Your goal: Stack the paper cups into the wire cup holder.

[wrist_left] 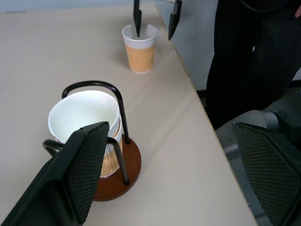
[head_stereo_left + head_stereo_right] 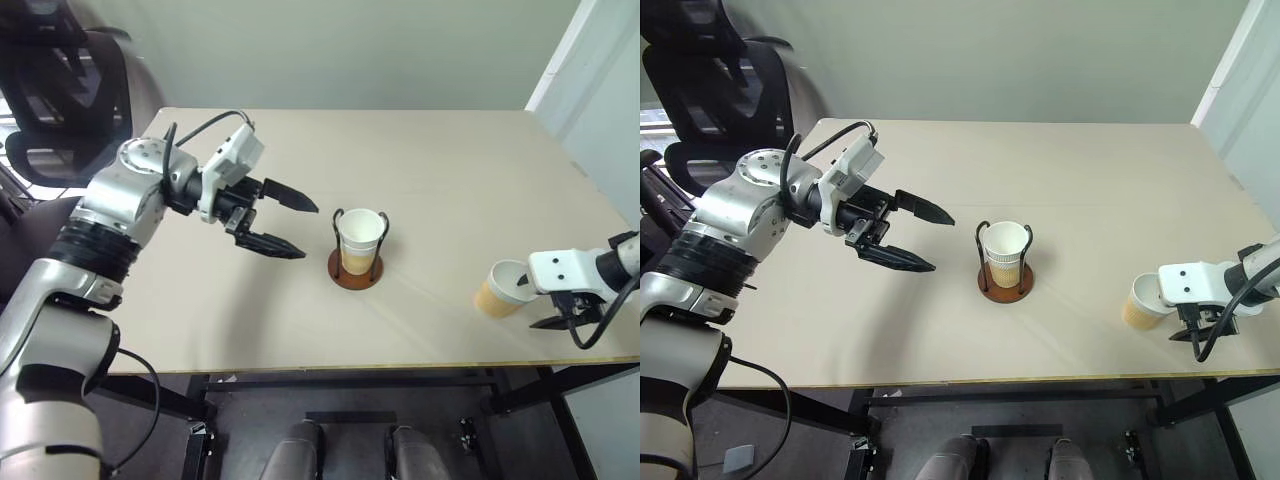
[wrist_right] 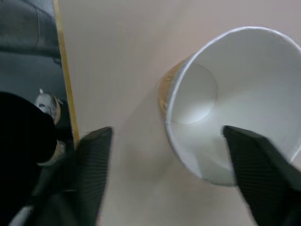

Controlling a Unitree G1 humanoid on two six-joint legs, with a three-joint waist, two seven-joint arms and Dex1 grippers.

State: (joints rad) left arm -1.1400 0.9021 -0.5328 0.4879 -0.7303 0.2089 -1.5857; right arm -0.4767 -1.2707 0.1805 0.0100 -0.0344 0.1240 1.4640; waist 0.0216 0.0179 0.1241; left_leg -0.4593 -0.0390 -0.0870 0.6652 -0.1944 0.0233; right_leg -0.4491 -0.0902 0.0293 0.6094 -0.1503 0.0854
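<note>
Beige table [image 2: 420,160] carries the wire cup holder [image 2: 357,268], already nesting cups; a lone paper cup [image 2: 500,290] stands near the right edge. Right gripper [image 3: 169,176], fingers spread, straddles its rim, one finger seemingly inside; left gripper [image 2: 283,221] hangs open. Light, crushable: pinch the wall gently.

Wide rectangular bench with a pale beige top [image 2: 420,150] and a thin yellowish front edge, carried on a black metal frame [image 2: 350,385]. Behind it, plain pale grey-green wall [image 2: 350,50]. On the right, white wall panel [image 2: 600,90] close beside the bench's edge. At the far left corner, black mesh office chair [image 2: 710,90], near the bench. Below the bench, dark grey floor [image 2: 810,440]. Even, soft light, with faint shadows on the bench top.
</note>
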